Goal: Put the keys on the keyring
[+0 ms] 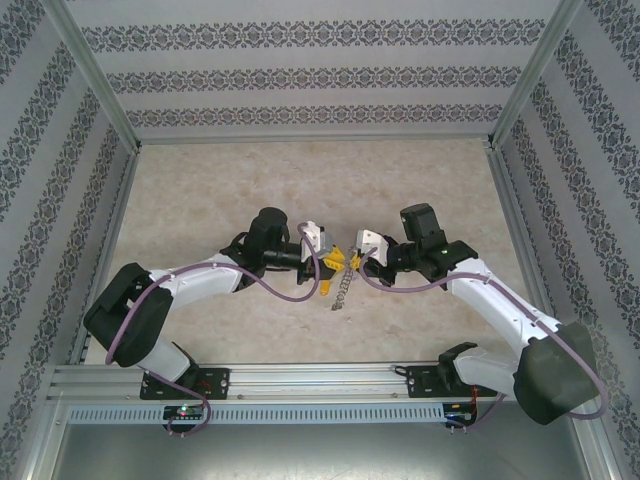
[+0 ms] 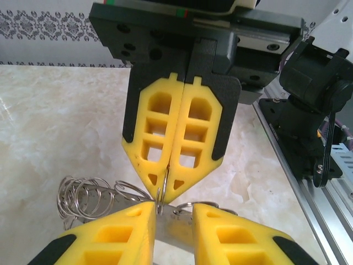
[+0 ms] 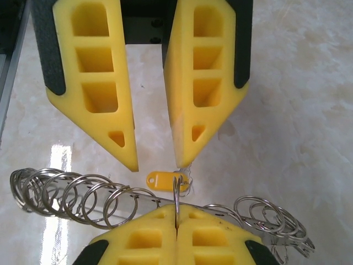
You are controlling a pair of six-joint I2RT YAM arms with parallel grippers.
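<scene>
Right hand [image 3: 176, 216], at the bottom edge of its own wrist view, is closed tight on one upright wire loop of the keyring [image 3: 83, 193], whose other silver loops fan toward lower left and lower right over the pale marbled worktop [image 3: 309, 110]. Left hand [image 3: 157, 163], in the upper half of that frame, stands narrowly parted with worktop visible through the gap; the orange-yellow key [image 3: 164, 179] sits just below its fingertips, beside the pinched loop.
</scene>
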